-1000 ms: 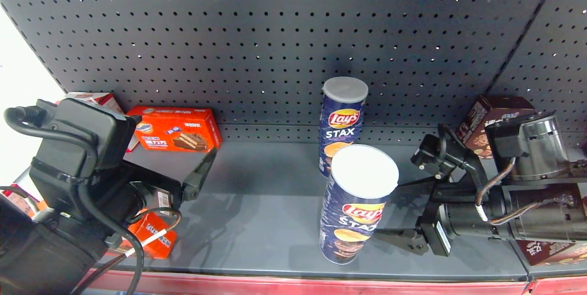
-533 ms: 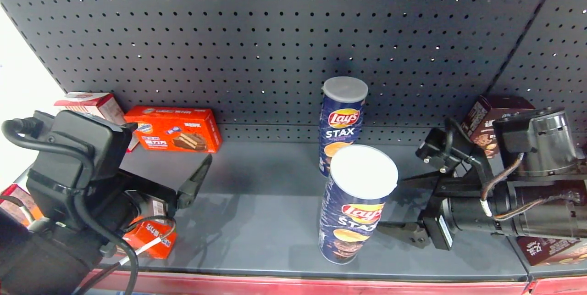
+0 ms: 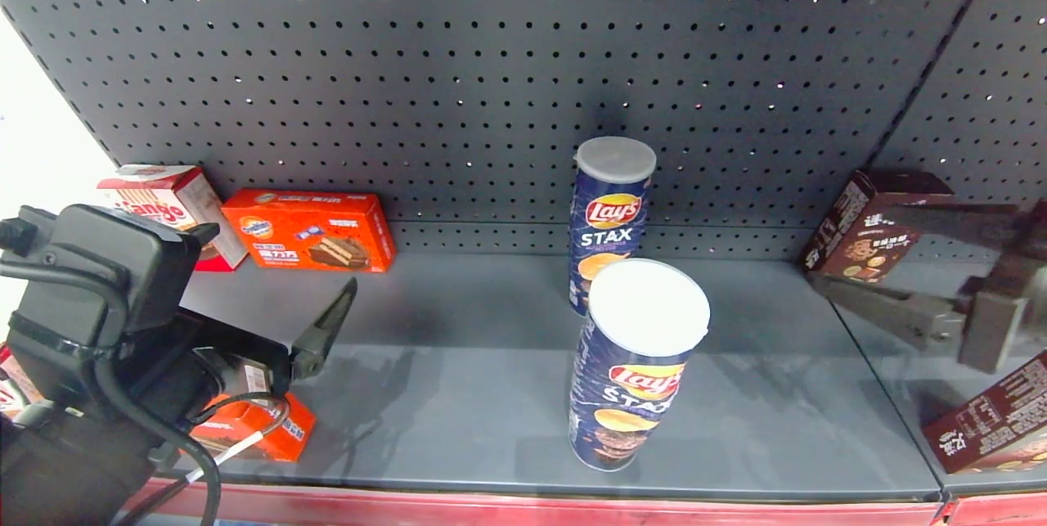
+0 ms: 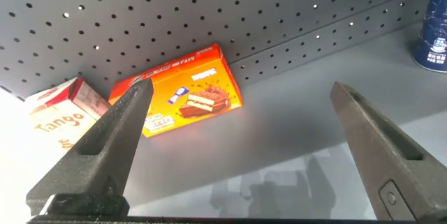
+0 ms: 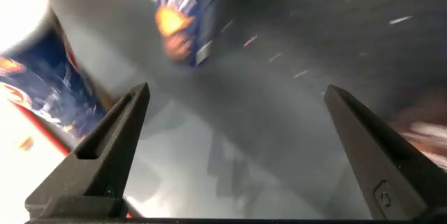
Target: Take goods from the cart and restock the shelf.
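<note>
On the grey shelf (image 3: 458, 395), before the pegboard wall (image 3: 458, 84): front can (image 3: 630, 370) upright near the front edge, to the left of the right claw (image 5: 235, 90), well apart. Both claws released, empty. Seems farther from the left claw (image 4: 241, 86).

I'm counting two chip cans standing on the shelf (image 3: 458, 395): back can (image 3: 612, 219) and front can (image 3: 634, 379). Two orange boxes are lying at the left, rear orange box (image 3: 315, 229) and front orange box (image 3: 274, 444), with one red-and-white box (image 3: 176, 207) sitting beside the rear one. Two brown boxes are sitting at the right: rear brown box (image 3: 867, 227) and front brown box (image 3: 994, 420).
</note>
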